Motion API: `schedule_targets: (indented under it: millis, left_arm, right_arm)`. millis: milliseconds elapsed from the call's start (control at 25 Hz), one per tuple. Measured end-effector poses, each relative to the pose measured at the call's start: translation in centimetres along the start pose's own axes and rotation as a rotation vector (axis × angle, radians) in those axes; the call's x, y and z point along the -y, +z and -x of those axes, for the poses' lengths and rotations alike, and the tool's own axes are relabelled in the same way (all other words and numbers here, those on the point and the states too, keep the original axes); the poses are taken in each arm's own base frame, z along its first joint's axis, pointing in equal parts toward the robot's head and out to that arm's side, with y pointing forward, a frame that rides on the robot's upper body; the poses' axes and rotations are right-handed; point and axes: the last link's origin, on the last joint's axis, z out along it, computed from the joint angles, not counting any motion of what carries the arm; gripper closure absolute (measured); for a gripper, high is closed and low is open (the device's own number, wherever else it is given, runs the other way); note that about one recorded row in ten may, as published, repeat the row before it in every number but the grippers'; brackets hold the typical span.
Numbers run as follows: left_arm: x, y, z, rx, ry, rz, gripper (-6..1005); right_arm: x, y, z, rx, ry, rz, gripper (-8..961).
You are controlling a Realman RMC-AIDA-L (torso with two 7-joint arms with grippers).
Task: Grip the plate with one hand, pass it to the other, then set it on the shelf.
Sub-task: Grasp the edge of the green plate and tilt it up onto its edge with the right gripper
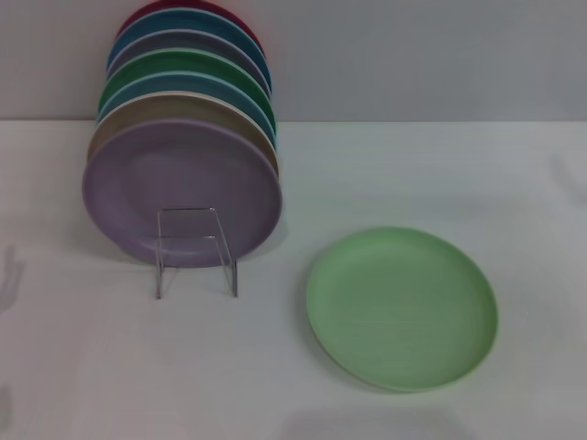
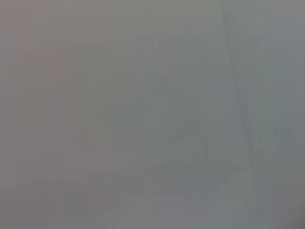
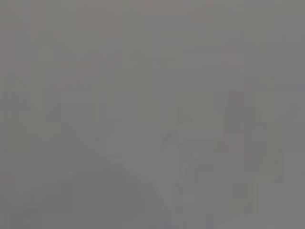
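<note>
The pale mint-green plate (image 1: 402,308) lies flat on the white table, right of centre and toward the front. The shelf (image 1: 195,249), a thin silvery wire rack with a rectangular front loop, stands at the left and holds several plates on edge, a lavender one (image 1: 181,188) foremost. Neither gripper shows in the head view. Both wrist views show only a plain grey surface, with no fingers and no plate in them.
Behind the lavender plate stand tan, teal, green, grey-lilac, blue and red plates (image 1: 188,82) in a row toward the back wall. The white table (image 1: 459,174) stretches open around the mint plate.
</note>
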Motion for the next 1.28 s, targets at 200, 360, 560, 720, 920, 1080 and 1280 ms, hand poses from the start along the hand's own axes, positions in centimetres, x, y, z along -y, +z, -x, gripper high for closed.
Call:
schedule_targets:
  millis: [200, 360, 560, 720, 920, 1080, 1280]
  left_arm:
    - [0.0, 0.0, 0.0, -0.001, -0.003, 0.000, 130]
    - [0.0, 0.1, -0.1, -0.006, -0.002, 0.001, 129]
    - [0.0, 0.4, -0.2, -0.010, 0.002, 0.003, 129]
    - [0.0, 0.7, -0.3, -0.013, 0.002, 0.005, 129]
    - [0.1, 0.8, -0.4, -0.021, 0.000, -0.002, 129]
    - [0.2, 0.9, -0.4, -0.022, 0.000, -0.006, 129]
    - [0.2, 0.9, -0.5, -0.028, -0.002, -0.009, 129]
  right_arm:
    - [-4.5, 1.9, 2.0, -0.271, -0.020, 0.082, 199]
    - [-6.7, 2.9, 2.1, -0.599, -0.015, 0.031, 199]
    - [-7.2, 3.5, 1.1, -0.766, 0.014, 0.024, 199]
    - [-7.4, 4.1, -0.5, -0.866, 0.007, 0.035, 200]
    - [-7.3, 4.9, -3.4, -0.992, -0.020, 0.016, 200]
    - [-7.1, 5.2, -4.7, -1.050, -0.027, 0.005, 200]
    - [-7.0, 5.5, -5.7, -1.089, -0.034, 0.001, 200]
